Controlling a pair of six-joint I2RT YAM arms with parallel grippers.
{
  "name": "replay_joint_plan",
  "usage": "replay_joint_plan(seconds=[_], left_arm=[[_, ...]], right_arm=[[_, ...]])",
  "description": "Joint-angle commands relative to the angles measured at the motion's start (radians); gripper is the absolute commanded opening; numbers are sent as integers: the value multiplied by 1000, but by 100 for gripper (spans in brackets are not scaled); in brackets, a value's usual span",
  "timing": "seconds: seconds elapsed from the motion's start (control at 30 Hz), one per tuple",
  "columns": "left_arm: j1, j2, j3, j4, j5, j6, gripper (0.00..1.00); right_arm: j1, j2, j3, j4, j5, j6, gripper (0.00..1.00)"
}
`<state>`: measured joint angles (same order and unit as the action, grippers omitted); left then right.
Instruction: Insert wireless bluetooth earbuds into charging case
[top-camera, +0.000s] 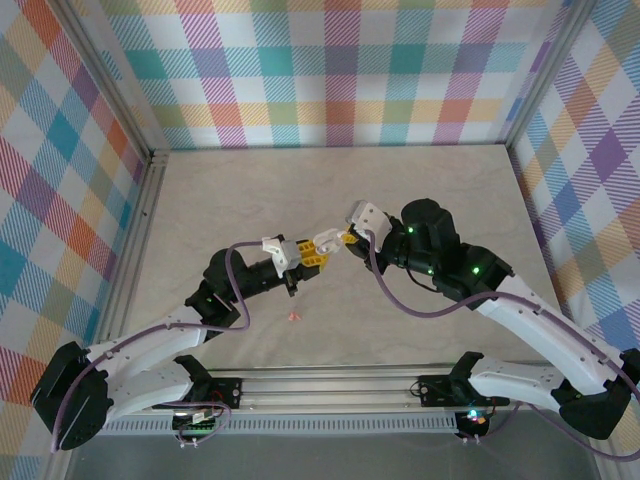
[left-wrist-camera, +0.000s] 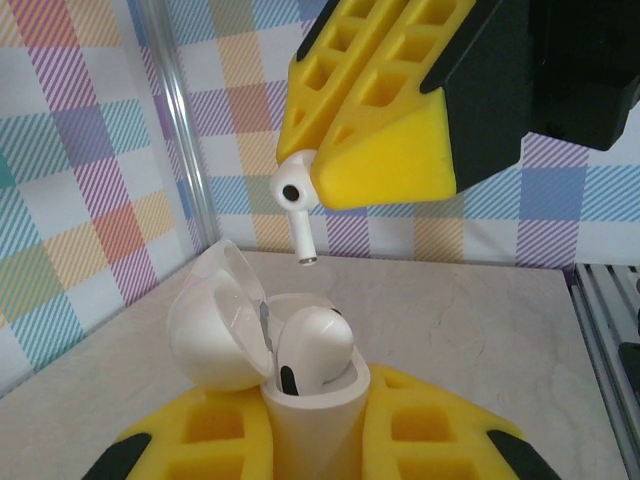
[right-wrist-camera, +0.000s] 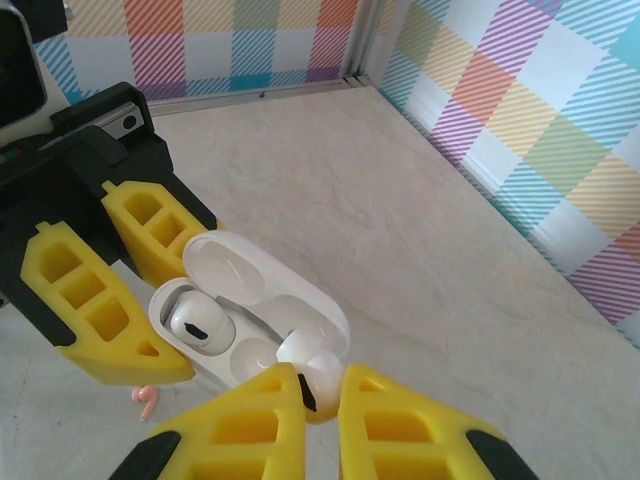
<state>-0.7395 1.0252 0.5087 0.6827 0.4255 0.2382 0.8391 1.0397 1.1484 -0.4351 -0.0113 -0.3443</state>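
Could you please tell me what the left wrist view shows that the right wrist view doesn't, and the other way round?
Left wrist: the held white earbud side-on, stem hanging above the case. Right wrist: the case's empty well from above, and a salmon-pink earbud on the table. Both: the open case in the left gripper, a seated earbud, the other pinched by the right gripper.
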Motion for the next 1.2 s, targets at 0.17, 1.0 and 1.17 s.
replay_joint_plan(seconds=[0.17,1.0,1.17], left_arm=[[-9,-24,28,-12,19,20,0],[-8,-33,50,46,29,-107,0],[-7,-35,50,42,21,-115,0]], right_arm=[[-2,34,-15,56,-33,-13,11],[-2,-4,-135,64,-175,-251,25],[-2,-6,-112,31,-184,-264,33]])
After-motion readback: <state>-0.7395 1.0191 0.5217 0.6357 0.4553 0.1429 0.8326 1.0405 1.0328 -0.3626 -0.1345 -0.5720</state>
